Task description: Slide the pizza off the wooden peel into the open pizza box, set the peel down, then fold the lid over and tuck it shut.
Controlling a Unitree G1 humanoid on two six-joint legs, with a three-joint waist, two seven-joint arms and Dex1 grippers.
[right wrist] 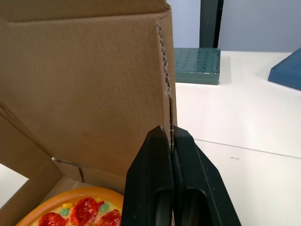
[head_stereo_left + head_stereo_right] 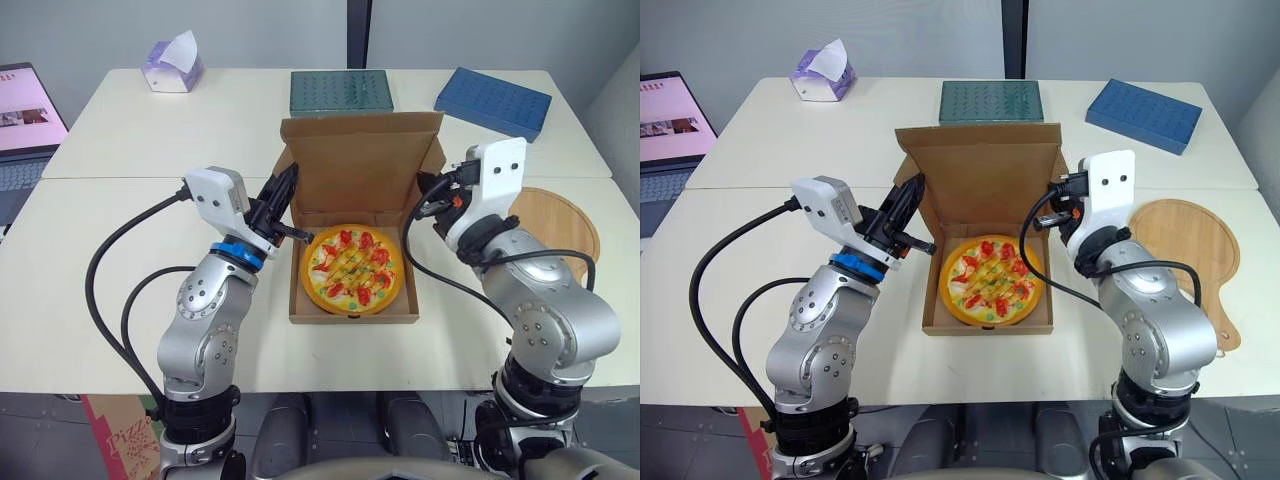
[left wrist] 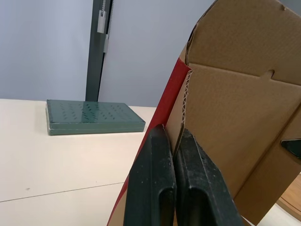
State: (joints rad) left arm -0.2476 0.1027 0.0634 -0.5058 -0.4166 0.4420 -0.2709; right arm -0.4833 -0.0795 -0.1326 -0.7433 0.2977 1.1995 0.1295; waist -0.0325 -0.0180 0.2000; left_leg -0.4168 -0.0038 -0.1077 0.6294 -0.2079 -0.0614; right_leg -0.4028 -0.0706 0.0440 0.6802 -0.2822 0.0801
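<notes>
The pizza [image 2: 353, 268] lies inside the cardboard box [image 2: 352, 318] at the middle of the table. The box lid [image 2: 360, 160] stands nearly upright behind it. My left gripper [image 2: 289, 187] is shut on the lid's left side edge; the left wrist view shows its fingers [image 3: 157, 155] pinching the cardboard flap. My right gripper [image 2: 432, 186] is shut on the lid's right edge, its fingers [image 1: 157, 155] clamped on the corrugated rim [image 1: 168, 70]. The round wooden peel [image 2: 562, 222] lies flat on the table to the right of the box, apart from both grippers.
A green board [image 2: 341, 91] and a blue board [image 2: 492, 100] lie at the table's far side. A tissue pack [image 2: 172, 65] sits far left, and a laptop [image 2: 25, 125] stands at the left edge. Another pizza box [image 2: 120, 440] is on the floor, lower left.
</notes>
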